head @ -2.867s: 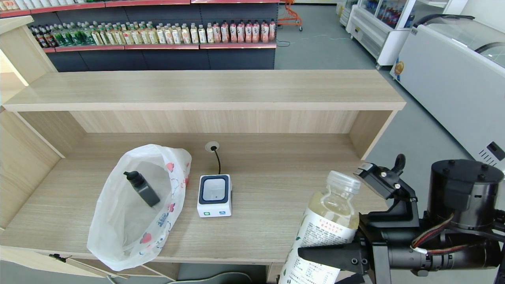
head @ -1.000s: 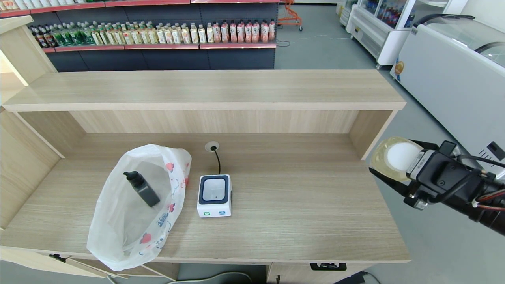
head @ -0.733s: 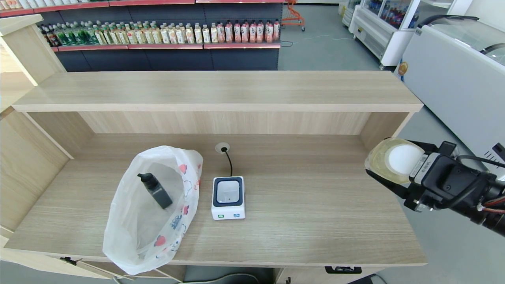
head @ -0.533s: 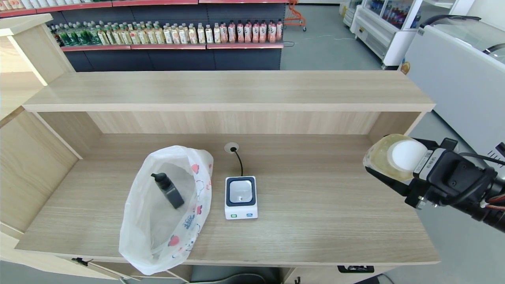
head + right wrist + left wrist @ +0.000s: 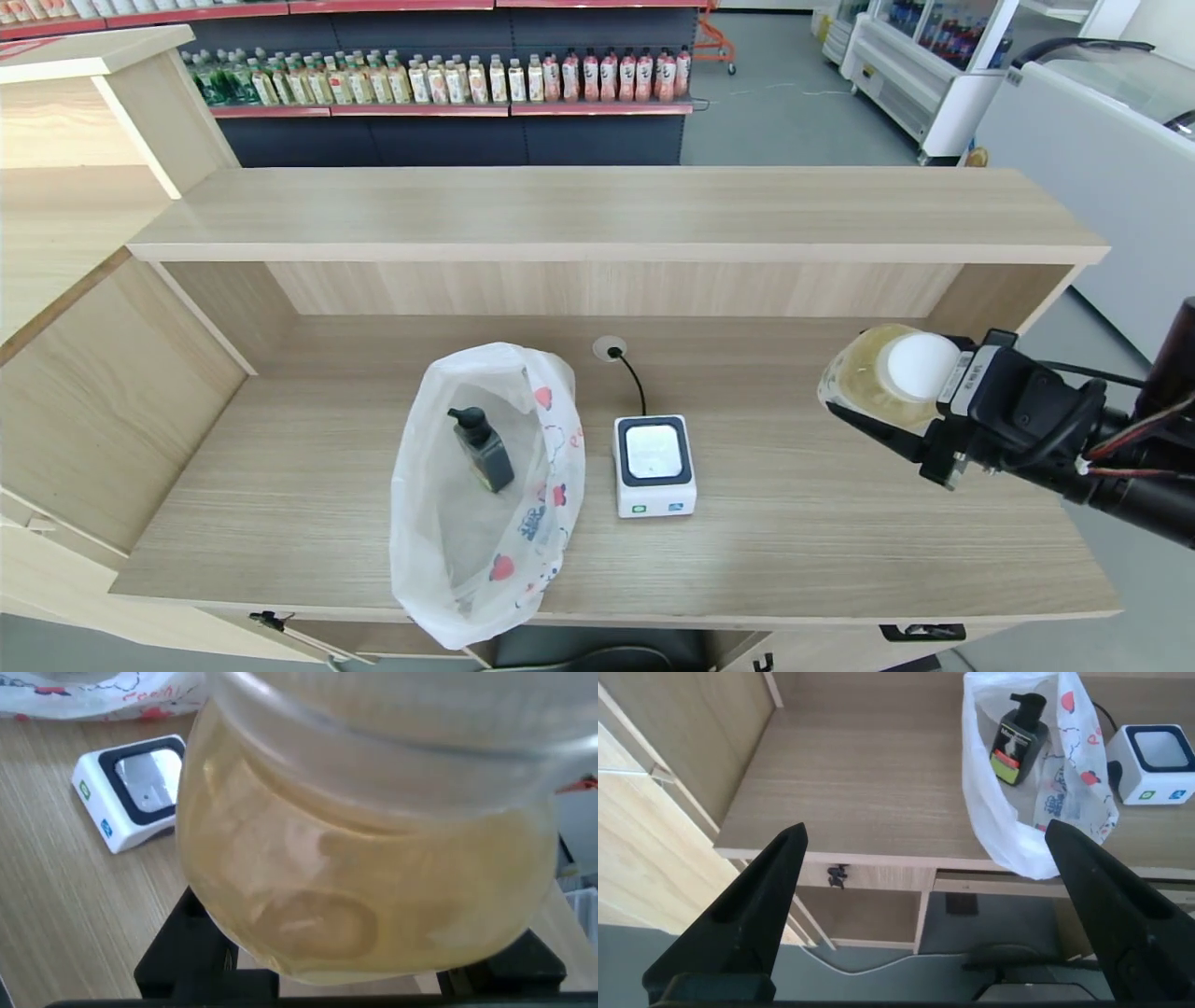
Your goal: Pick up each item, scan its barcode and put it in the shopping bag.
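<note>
Light wooden counter (image 5: 794, 523): a shopping bag (image 5: 439, 551) is laid left of centre; a scanner (image 5: 653, 464) is set just beside it.

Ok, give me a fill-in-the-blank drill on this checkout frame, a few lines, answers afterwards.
1. The dark pump bottle lies ____ the white printed plastic shopping bag.
2. The right gripper is shut on a clear bottle of pale yellow drink with a ____ cap.
3. The left gripper holds nothing, and its jaws stand ____.
4. The white square barcode scanner stands on the wooden counter on the bag's ____ side.
Missing words: inside; white; open; right.
</note>
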### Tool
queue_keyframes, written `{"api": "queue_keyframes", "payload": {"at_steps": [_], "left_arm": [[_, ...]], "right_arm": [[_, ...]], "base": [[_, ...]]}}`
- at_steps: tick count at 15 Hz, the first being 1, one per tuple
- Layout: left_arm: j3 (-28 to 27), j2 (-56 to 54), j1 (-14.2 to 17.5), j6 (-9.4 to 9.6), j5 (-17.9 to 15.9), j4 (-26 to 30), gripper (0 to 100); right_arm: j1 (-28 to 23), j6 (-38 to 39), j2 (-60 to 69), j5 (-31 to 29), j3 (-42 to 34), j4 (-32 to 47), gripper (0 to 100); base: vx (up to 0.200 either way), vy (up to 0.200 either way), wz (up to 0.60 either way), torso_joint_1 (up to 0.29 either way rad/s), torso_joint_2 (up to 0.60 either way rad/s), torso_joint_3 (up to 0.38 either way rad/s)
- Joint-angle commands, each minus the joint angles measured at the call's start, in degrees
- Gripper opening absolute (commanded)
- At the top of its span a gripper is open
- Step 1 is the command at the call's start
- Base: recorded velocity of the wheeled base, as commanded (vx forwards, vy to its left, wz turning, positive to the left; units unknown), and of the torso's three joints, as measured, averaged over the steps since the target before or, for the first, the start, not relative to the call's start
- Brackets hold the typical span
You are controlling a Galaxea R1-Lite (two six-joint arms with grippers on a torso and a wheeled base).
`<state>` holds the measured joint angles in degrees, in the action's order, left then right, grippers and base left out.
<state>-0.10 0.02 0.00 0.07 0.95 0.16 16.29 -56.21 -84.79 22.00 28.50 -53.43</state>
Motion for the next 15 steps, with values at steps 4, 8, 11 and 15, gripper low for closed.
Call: {"api": "queue_keyframes", "payload": {"at_steps": [4, 8, 11, 15], "left_arm": [[0.01, -0.02, 0.0, 0.19, 0.02, 0.02, 100], [0.01, -0.02, 0.0, 0.1, 0.02, 0.02, 100], [0.01, -0.02, 0.0, 0.1, 0.02, 0.02, 100], [0.01, -0.02, 0.0, 0.1, 0.02, 0.02, 100]], "right_arm": [[-2.4, -0.13, -8.91, 5.51, 0.06, -6.51, 0], [-3.45, -0.39, -14.97, 11.04, -0.29, -9.76, 0], [-5.39, -0.39, -19.54, 13.33, -0.29, -13.98, 0], [-5.83, -0.21, -25.43, 18.69, -0.11, -18.2, 0]], "base": [[0.0, 0.2, 0.0, 0.004, 0.0, 0.002], [0.0, 0.0, 0.0, 0.0, 0.0, 0.0], [0.0, 0.0, 0.0, 0.0, 0.0, 0.0], [0.0, 0.0, 0.0, 0.0, 0.0, 0.0]]}}
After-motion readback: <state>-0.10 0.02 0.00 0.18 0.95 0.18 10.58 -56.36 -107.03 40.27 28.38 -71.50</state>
